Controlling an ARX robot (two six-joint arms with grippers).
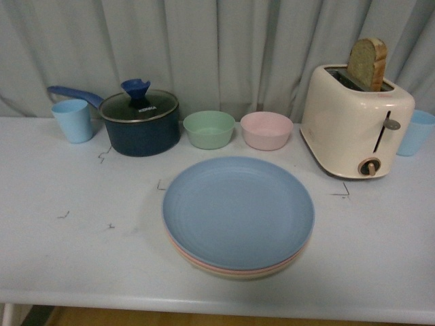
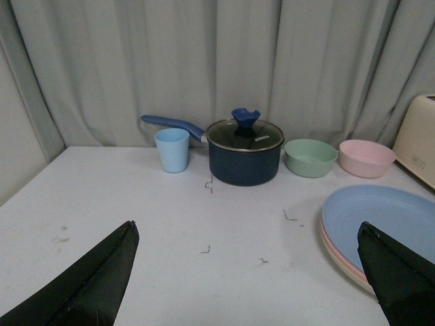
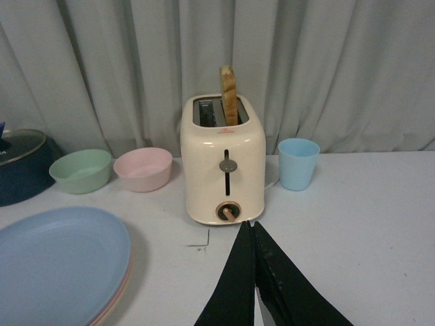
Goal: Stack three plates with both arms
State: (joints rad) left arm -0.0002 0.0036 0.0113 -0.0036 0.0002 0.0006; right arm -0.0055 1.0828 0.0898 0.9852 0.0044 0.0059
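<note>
Three plates [image 1: 238, 212] sit stacked by two bowls [image 1: 209, 129] and two cups [image 1: 73, 120]; left gripper [image 2: 248, 275] wide open, right gripper [image 3: 253, 234] closed, both empty.

Toaster [image 1: 357, 125], pot [image 1: 141, 123], bowls [image 1: 209, 129], cups [image 1: 73, 120].

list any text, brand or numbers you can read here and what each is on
Nothing can be read for certain.
Pot lid: a short white brand word on the glass, too blurred to read in the front and left wrist views.
Toaster: a small reddish mark under the slots, too small to read.
Toaster end panel: a tiny dark mark, unreadable.
Plates, bowls and cups: no text visible.
</note>
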